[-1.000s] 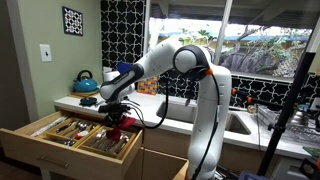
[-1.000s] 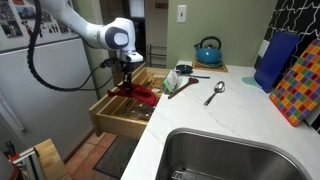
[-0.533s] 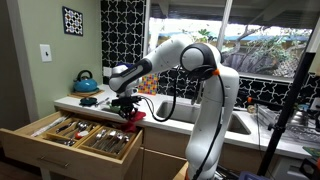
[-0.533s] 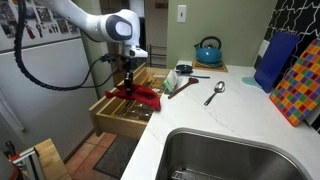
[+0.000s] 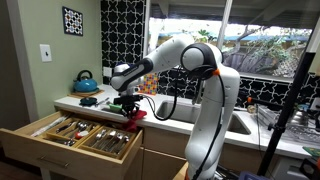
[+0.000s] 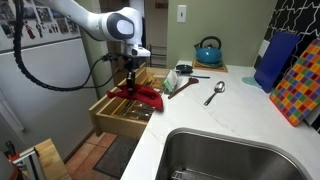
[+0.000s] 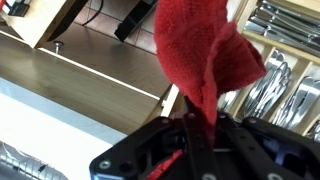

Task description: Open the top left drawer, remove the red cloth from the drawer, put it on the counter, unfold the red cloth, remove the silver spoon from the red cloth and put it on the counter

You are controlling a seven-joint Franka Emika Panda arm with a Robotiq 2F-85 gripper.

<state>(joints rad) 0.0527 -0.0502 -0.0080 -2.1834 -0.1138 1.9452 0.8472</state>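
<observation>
Gripper (image 7: 200, 128) clamped on top of cloth (image 7: 200, 50), jaws almost closed. Raised over last second: cloth now hangs over open drawer (image 6: 108, 116), just off counter (image 6: 235, 125) front edge. Removal nearly done; carry onto counter comes next. Wrapped spoon not visible.

One red cloth (image 6: 140, 95) and one open drawer (image 5: 45, 152). The tabletop (image 6: 200, 112) carries one silver spoon (image 6: 214, 93), one blue kettle (image 6: 208, 50), one blue board (image 6: 272, 60) and one chequered board (image 6: 300, 88). One sink (image 6: 245, 150). One robot arm (image 5: 205, 65).
</observation>
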